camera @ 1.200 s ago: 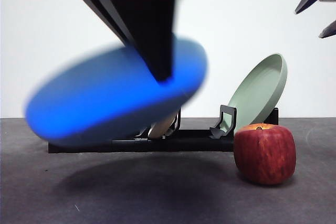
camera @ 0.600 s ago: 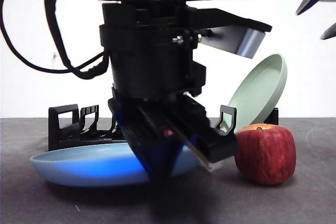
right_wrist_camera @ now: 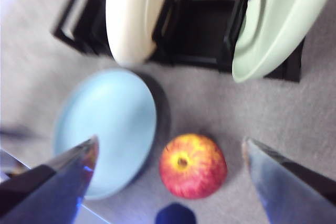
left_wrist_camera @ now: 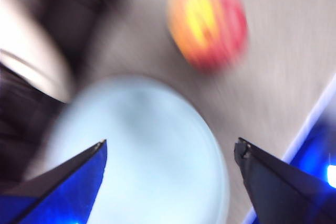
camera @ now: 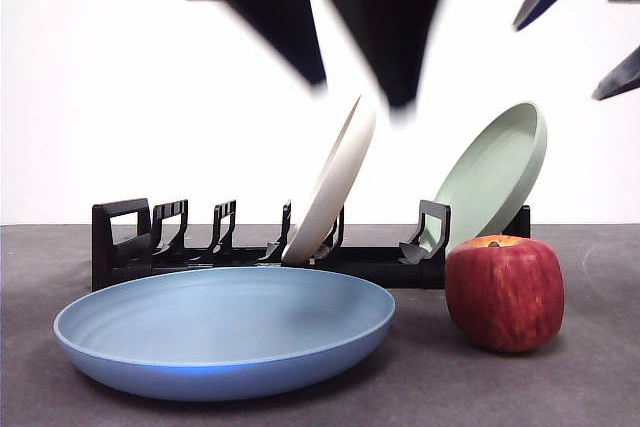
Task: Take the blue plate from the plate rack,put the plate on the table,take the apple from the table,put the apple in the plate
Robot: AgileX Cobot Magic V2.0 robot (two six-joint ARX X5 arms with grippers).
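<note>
The blue plate lies flat on the table, in front of the plate rack. My left gripper hangs open above the plate, blurred with motion, holding nothing. Just right of the plate, apart from it, the dark-red apple stands on the table. High at the right, my right gripper is open over the apple and the plate's edge.
A cream-white plate and a sage-green plate lean in the rack behind. The white wall rises behind the rack.
The left gripper brought the blue plate down onto the table, let go of it and rose clear. The right gripper's jaws have shifted slightly at the top right. The apple has not moved.
</note>
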